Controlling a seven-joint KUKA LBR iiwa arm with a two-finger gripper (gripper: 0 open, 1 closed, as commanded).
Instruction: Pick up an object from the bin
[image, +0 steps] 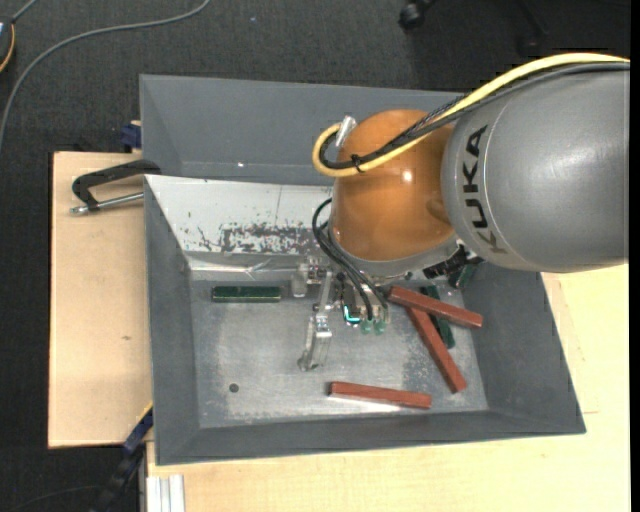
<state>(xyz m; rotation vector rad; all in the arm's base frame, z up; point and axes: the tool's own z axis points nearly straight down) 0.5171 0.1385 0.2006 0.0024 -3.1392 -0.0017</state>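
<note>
My gripper (314, 348) hangs below the orange wrist cover, low over the bare floor in the middle of the bin. Its metal tip points down and to the left. A flat dark green bar (246, 293) lies to its left near the back wall. A red-brown stick (380, 396) lies along the front wall, just below and to the right of the gripper. Two more red-brown sticks (436, 306) (441, 352) lie crossed to the right, partly under the arm. I see nothing held in the gripper.
A dark green piece (443, 331) peeks out beneath the crossed sticks at the right. A small dark speck (233, 389) sits on the floor at the front left. The arm and its orange cover hide the bin's back right part.
</note>
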